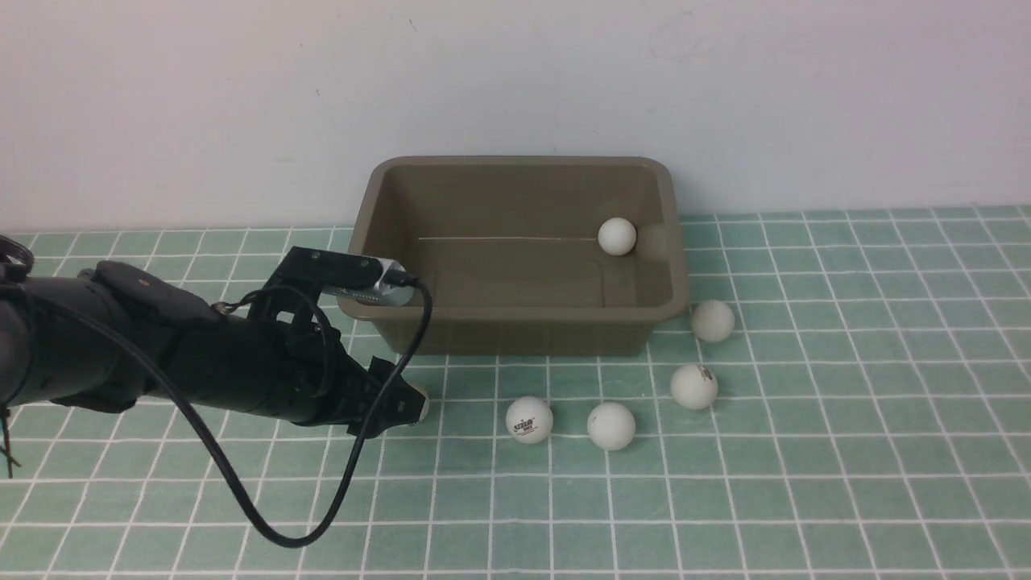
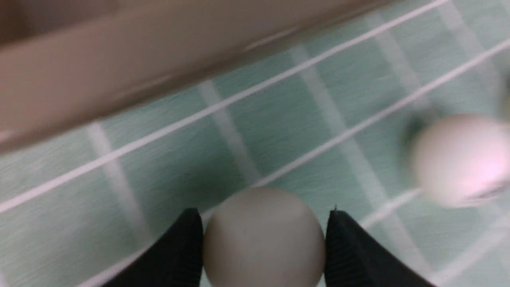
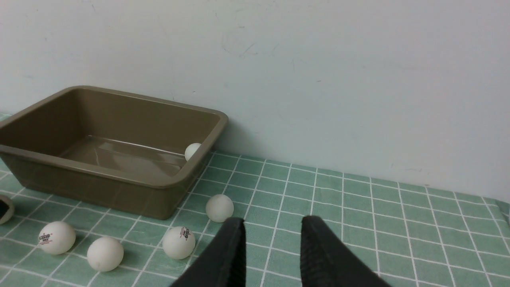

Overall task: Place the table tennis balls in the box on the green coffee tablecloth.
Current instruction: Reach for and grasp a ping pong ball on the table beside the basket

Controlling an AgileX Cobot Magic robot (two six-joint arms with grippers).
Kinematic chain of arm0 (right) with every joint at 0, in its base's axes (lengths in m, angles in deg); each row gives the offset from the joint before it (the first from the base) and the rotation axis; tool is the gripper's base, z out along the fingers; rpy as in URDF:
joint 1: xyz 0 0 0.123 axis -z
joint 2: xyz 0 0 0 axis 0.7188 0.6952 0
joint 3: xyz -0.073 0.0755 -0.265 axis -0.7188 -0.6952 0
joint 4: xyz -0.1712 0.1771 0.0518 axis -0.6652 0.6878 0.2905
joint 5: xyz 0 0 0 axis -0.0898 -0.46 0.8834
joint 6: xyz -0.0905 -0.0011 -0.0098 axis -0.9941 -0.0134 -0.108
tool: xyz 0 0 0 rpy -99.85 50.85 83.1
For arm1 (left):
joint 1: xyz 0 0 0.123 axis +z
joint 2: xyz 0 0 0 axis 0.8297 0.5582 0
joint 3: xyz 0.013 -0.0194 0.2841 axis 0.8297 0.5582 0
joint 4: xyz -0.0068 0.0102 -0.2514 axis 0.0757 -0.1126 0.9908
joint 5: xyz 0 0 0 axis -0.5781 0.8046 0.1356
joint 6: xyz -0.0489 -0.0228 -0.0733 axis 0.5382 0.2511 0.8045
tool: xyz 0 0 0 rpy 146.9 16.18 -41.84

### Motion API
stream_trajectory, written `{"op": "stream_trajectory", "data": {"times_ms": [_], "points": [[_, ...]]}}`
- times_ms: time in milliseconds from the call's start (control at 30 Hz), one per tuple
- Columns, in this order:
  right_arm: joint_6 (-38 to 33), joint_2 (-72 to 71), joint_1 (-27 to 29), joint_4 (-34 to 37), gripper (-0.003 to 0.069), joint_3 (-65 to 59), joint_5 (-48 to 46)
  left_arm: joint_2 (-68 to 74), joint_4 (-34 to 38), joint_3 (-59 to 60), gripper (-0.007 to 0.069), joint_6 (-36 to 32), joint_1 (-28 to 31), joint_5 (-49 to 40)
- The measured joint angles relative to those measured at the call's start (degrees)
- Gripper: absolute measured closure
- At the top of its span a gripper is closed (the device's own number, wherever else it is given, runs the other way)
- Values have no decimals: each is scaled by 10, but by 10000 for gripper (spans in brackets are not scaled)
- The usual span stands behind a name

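Observation:
The olive-brown box (image 1: pixel 515 334) stands at the back of the green coffee tablecloth (image 1: pixel 805 483), with one table tennis ball (image 1: pixel 617 236) inside near its right wall. Several more balls lie on the cloth in front of and to the right of it: (image 1: pixel 529 419), (image 1: pixel 610 425), (image 1: pixel 693 386), (image 1: pixel 713 321). My left gripper (image 1: pixel 411 403) is low at the box's front left corner. In the left wrist view it (image 2: pixel 263 211) is shut on a white ball (image 2: pixel 263 239), both fingers touching its sides. My right gripper (image 3: pixel 273 221) hangs open over the cloth, holding nothing.
A pale wall runs close behind the box (image 3: pixel 119 179). The left arm's black cable (image 1: pixel 266 528) loops down onto the cloth in front of the arm. In the left wrist view another ball (image 2: pixel 458 159) lies blurred on the cloth beside the held one.

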Motion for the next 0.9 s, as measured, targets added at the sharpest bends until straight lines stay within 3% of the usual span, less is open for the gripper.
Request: {"op": "stream_trajectory", "data": {"times_ms": [133, 300, 500, 633, 767, 900], "points": [[1, 0, 0, 0, 468, 0, 2, -56, -10, 0, 279, 16, 0, -115], [1, 0, 0, 1, 468, 0, 8, -103, 15, -8, 279, -5, 0, -177], [1, 0, 0, 1, 468, 0, 8, -85, 79, -75, 279, -109, 0, -64], [1, 0, 0, 1, 468, 0, 8, -29, 87, -137, 279, -135, 0, -2], [0, 0, 0, 2, 468, 0, 8, 24, 88, -190, 237, -118, 0, 12], [0, 0, 0, 2, 468, 0, 8, 24, 57, -199, 139, -42, 0, 56]]}}
